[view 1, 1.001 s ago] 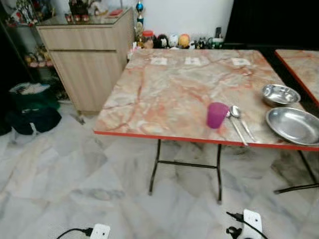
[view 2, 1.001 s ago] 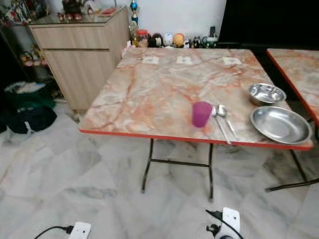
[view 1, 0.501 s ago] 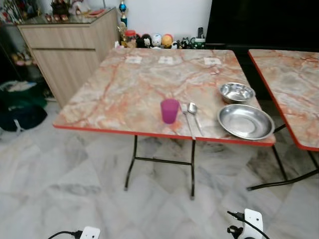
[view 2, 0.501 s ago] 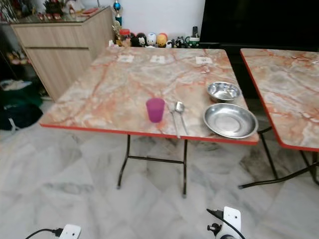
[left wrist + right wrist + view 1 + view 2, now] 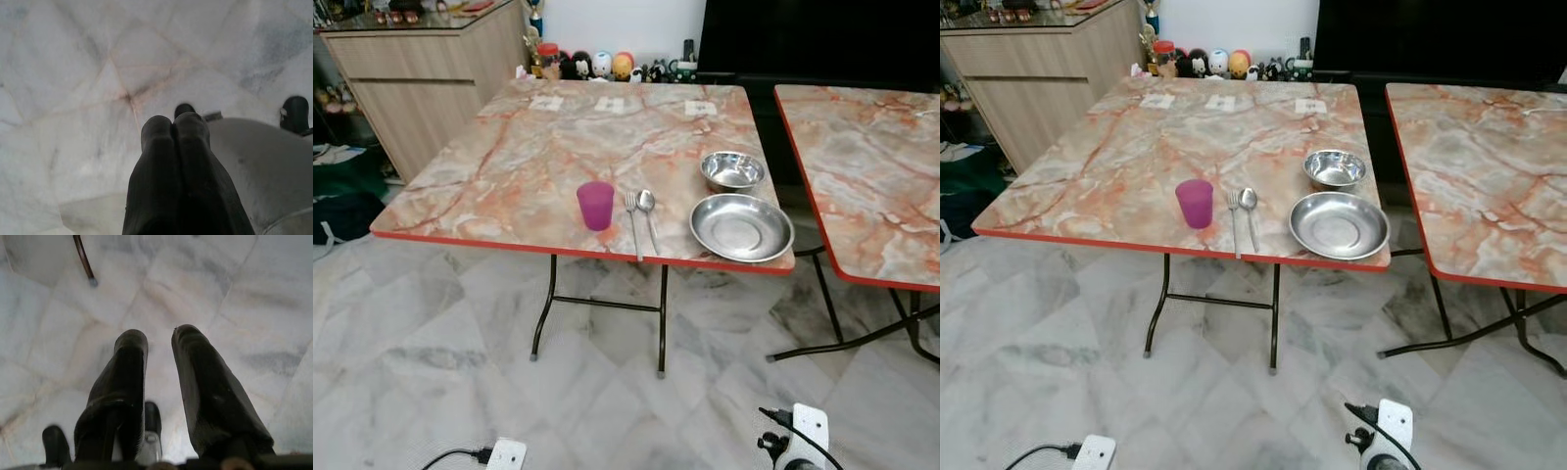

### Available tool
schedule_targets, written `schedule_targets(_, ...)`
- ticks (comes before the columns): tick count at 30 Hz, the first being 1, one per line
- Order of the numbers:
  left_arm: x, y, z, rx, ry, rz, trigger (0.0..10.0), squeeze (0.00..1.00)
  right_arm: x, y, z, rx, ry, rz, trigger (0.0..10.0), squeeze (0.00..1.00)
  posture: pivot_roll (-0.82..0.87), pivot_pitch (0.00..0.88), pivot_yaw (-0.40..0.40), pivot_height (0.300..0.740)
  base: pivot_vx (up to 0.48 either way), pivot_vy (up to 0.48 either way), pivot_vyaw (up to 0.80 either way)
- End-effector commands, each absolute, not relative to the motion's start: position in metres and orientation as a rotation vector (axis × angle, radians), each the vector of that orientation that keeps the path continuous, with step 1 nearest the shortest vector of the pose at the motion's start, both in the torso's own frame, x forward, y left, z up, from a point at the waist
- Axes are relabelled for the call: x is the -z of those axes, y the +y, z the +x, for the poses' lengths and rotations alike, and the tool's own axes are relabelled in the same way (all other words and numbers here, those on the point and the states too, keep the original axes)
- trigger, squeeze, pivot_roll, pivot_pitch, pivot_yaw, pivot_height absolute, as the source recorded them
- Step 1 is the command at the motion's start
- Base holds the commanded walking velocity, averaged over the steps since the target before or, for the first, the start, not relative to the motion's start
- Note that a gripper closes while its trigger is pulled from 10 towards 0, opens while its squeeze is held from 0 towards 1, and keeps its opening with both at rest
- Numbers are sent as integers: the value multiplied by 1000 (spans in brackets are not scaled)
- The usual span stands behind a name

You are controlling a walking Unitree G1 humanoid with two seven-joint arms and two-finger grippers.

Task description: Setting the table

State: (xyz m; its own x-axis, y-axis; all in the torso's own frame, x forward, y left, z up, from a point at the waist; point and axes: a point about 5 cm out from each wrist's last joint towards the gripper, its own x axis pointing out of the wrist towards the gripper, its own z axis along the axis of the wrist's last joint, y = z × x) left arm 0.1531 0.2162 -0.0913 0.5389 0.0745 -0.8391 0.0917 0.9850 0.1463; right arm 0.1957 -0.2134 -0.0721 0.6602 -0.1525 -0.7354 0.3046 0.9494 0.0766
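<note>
Standing back from the bench (image 5: 489, 186), I see the purple cup (image 5: 595, 205), fork (image 5: 632, 223), spoon (image 5: 648, 213), plate (image 5: 741, 227) and small bowl (image 5: 732, 169) ranged along its near edge, cutlery lengthwise toward me. Both arms hang over the floor: my left tool (image 5: 174, 128) clenched empty, my right tool (image 5: 159, 345) released. The plate lies nearer my right arm, I judge.
</note>
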Motion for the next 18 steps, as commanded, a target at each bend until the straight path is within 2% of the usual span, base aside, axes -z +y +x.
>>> schedule_targets(1, 91, 234, 141, -33, 1010, 173, 10000, 0, 67, -216, 200, 315, 725, 229, 10000, 0, 98, 0, -23, 740, 0, 0, 0)
schedule_targets(2, 91, 237, 139, -36, 1012, 175, 10000, 0, 66, -217, 201, 324, 712, 232, 10000, 0, 98, 0, -23, 740, 0, 0, 0)
schedule_targets(3, 91, 242, 136, -42, 1016, 177, 10000, 0, 42, -221, 227, 321, 526, 184, 10000, 0, 94, 0, -24, 740, 0, 0, 0)
schedule_targets(5, 90, 249, 133, -52, 1020, 179, 10000, 0, 12, -226, 253, 317, 324, 132, 10000, 0, 91, 0, -23, 740, 0, 0, 0)
schedule_targets(9, 85, 257, 141, -63, 1012, 183, 10000, 0, 5, -242, 252, 347, 264, 116, 10000, 0, 82, 0, -24, 740, 0, 0, 0)
schedule_targets(15, 79, 247, 167, -54, 978, 181, 10000, 0, -7, -251, 252, 343, 170, 107, 10000, 0, 76, 0, -28, 740, 0, 0, 0)
schedule_targets(16, 78, 243, 171, -50, 972, 180, 10000, 0, -10, -252, 252, 343, 149, 99, 10000, 263, 76, 0, -28, 740, 0, 0, 0)
schedule_targets(17, 77, 236, 177, -40, 966, 181, 10000, 0, -17, -253, 250, 348, 88, 104, 10000, 1000, 73, 0, -26, 740, 0, 0, 0)
schedule_targets(18, 77, 236, 177, -40, 966, 181, 10000, 0, -17, -253, 250, 348, 88, 104, 10000, 1000, 73, 0, -26, 740, 0, 0, 0)
